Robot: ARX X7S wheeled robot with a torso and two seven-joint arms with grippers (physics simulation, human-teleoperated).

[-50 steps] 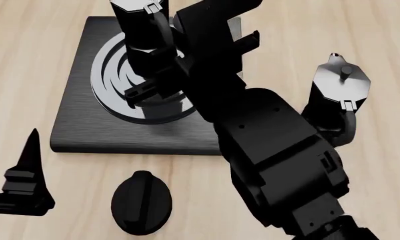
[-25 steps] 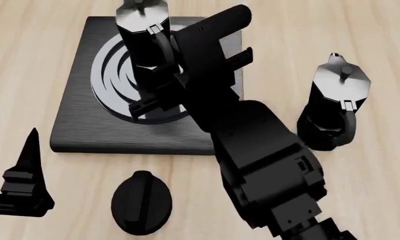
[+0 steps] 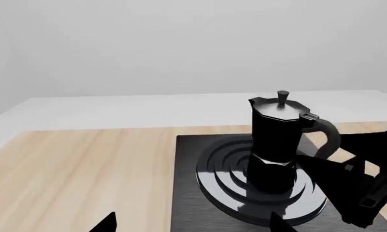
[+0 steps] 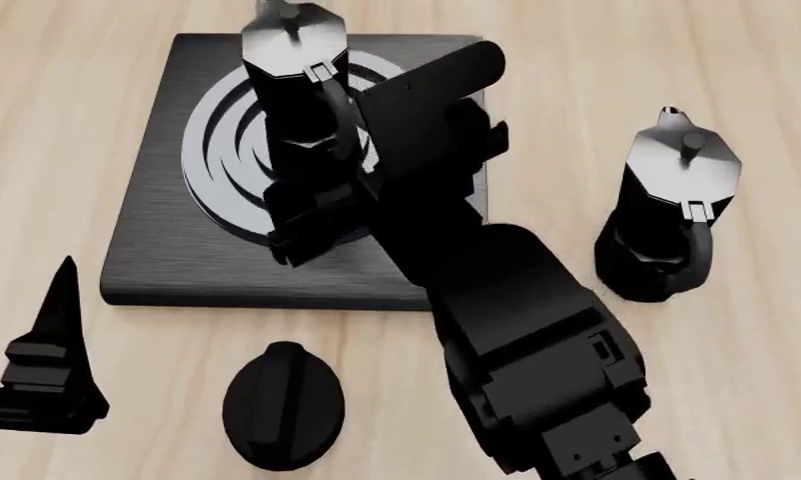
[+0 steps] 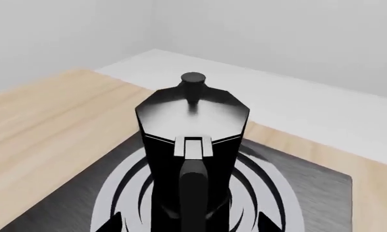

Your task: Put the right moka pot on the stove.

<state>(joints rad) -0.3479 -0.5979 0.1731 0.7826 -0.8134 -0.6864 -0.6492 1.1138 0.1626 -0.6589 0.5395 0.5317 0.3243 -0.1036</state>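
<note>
Since the head view of a second ago, the right moka pot (image 4: 297, 90) has travelled with the right arm. It was at the far edge of the stove (image 4: 160, 200), its lid cut off by the frame. It now sits nearer the middle of the slab, over the burner rings (image 4: 227, 150), with the whole lid and knob in view. The arm has drawn back toward me by the same amount. The spread of the fingers has not changed between the two readings.

Right gripper (image 4: 393, 190): grasping the right moka pot, one finger on each side of its lower body. In the right wrist view the handle (image 5: 193, 193) faces the camera dead centre, and both fingertips (image 5: 112, 223) flank the pot.

Pot attitude: upright. In the left wrist view its base (image 3: 270, 181) meets the rings. I cannot tell from that view whether it bears full weight.

Left gripper (image 3: 193, 224): released and spread wide, nothing between the tips. It is parked low at my left over the table (image 4: 720, 60), well apart from the stove.

The twin pot (image 4: 674, 200) stands on the wood to the right of the stove, apart from it and unmoved. The black oval knob (image 4: 283, 405) lies on the table just in front of the slab's near edge.
</note>
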